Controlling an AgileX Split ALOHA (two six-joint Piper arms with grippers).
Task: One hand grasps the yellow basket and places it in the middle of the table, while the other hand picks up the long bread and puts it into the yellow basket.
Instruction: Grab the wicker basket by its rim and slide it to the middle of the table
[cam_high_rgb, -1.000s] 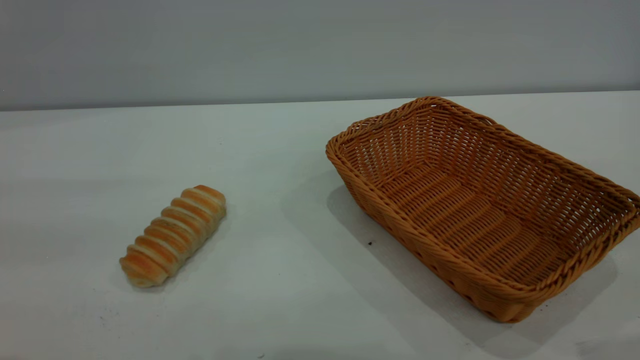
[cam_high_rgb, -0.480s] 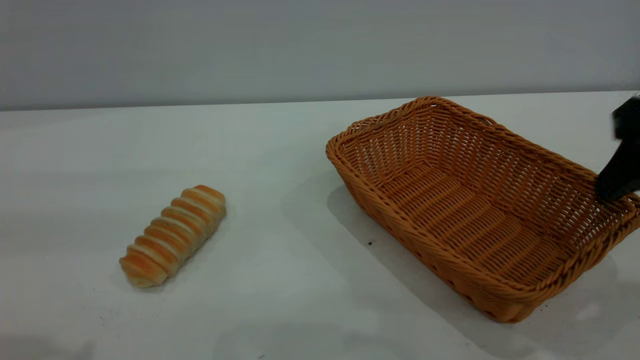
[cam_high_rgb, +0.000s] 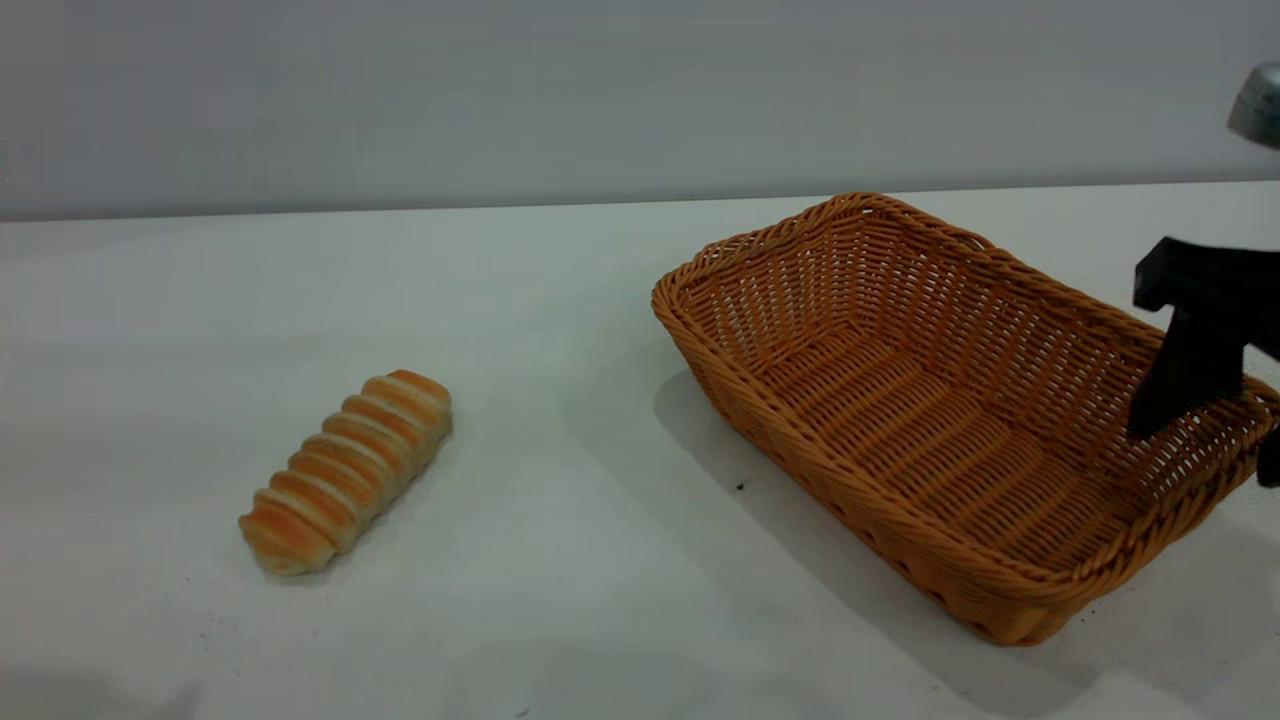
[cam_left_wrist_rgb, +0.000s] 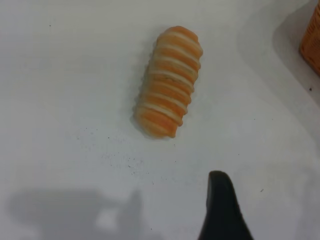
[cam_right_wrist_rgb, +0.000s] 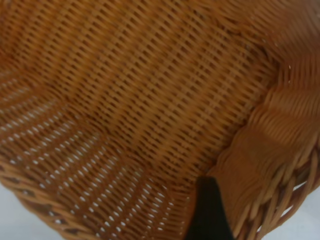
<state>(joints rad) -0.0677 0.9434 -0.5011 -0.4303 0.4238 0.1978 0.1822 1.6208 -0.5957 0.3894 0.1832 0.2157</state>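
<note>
- Lower left of the exterior frame: the long bread (cam_high_rgb: 346, 470) lies diagonally on the table (cam_high_rgb: 560, 300), untouched.
- Left gripper (cam_left_wrist_rgb: 222, 210): only one dark fingertip shows in its wrist view, hovering near the bread; opening can't be judged.
- Right half: the yellow basket (cam_high_rgb: 960, 410) sits empty.
- Far right edge: right gripper (cam_high_rgb: 1215, 415) straddles the basket's end rim, one finger inside, the other seemingly outside; jaws spread, apparently not clamped.

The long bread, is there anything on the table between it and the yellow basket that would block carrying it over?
Nothing visible does. The long bread lies on bare table at the left, the yellow basket sits at the right, empty inside. The right gripper is at the basket's far-right rim, away from that path.
</note>
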